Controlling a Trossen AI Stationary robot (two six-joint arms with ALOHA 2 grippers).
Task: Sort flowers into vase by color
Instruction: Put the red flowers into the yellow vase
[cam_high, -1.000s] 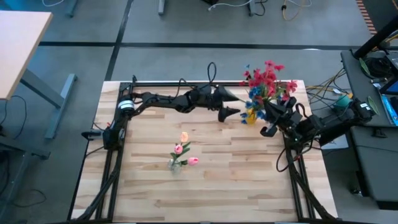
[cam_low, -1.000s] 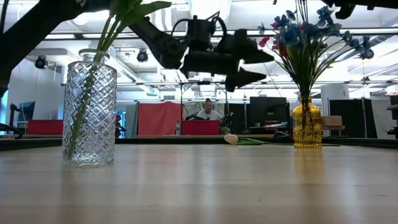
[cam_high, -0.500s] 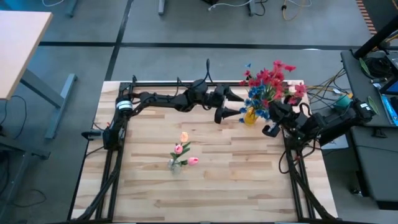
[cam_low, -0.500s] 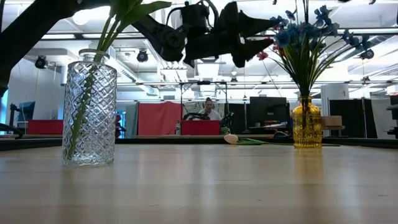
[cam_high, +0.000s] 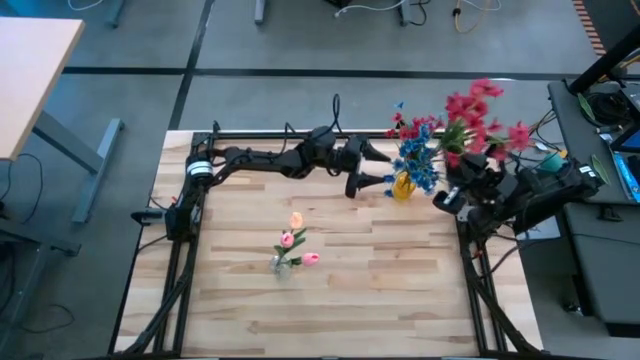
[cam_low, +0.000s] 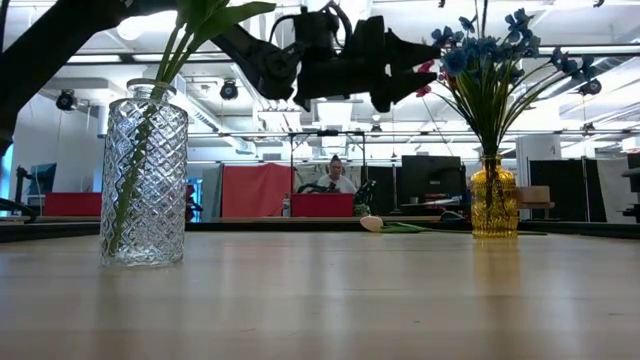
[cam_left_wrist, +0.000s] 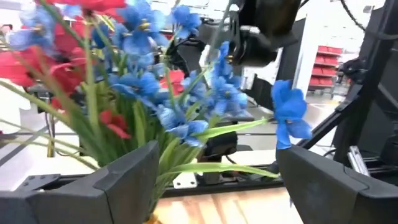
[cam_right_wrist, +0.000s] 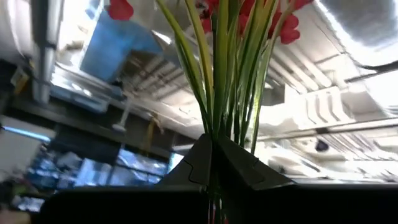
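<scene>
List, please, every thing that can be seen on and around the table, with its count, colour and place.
red flowers: one bunch, red with green stems, off the table's far right corner, stems clamped in the right end effector.
blue flowers: one bunch, blue, in the yellow vase.
yellow vase: one, amber glass, far right part of the table.
clear vase: one, patterned clear glass, middle of the table, nearer the front.
pink and peach flowers: three, in the clear vase.
loose flower: one, pale bud, lying on the table left of the yellow vase.
table: one, light wood.
person: one, seated far behind.
left end effector: dark, open, beside the blue flowers.
right end effector: dark, shut on the red stems.
</scene>
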